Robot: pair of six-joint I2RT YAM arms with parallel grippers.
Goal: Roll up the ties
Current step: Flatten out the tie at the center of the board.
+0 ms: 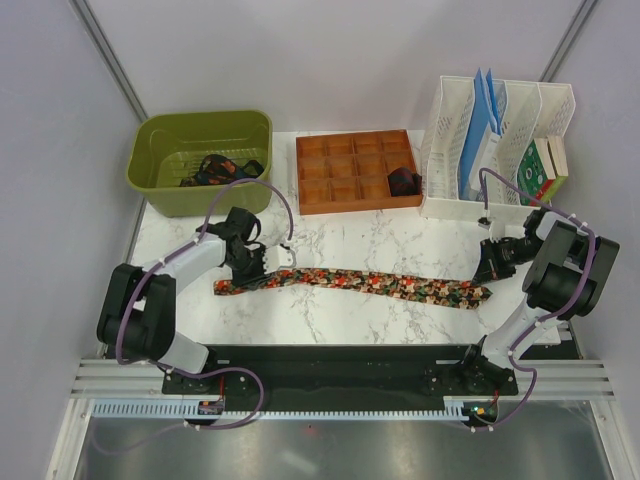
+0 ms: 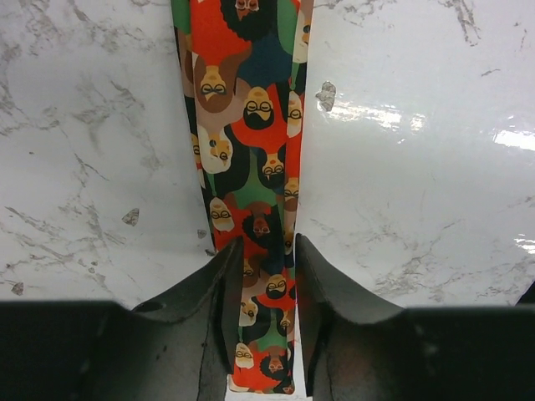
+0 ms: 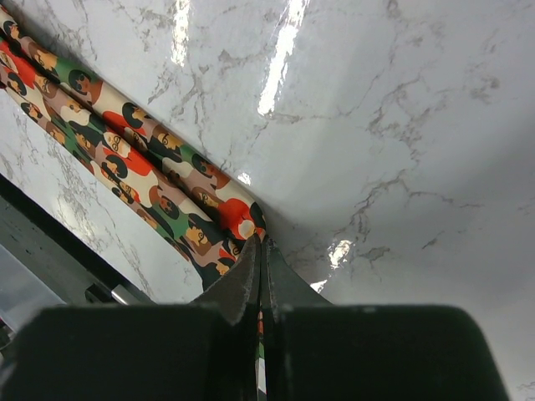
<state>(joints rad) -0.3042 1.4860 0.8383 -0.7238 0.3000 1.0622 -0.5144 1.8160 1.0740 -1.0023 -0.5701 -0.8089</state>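
Observation:
One tie (image 1: 370,283), busily patterned in red, green and orange on black, lies stretched flat across the marble table. My left gripper (image 1: 266,268) stands over its narrow left part. In the left wrist view the tie (image 2: 251,125) runs between the open left gripper (image 2: 263,271), with a thin gap beside the right finger. My right gripper (image 1: 488,276) is at the tie's wide right end. In the right wrist view it (image 3: 262,251) is shut on the edge of the tie (image 3: 125,159), with a sliver of fabric showing between the fingers.
A green bin (image 1: 150,175) at the back left holds dark ties (image 1: 215,168). A wooden compartment tray (image 1: 340,180) has a dark rolled tie (image 1: 404,181) in its right cell. A white file rack (image 1: 450,130) and a green box (image 1: 540,170) stand back right.

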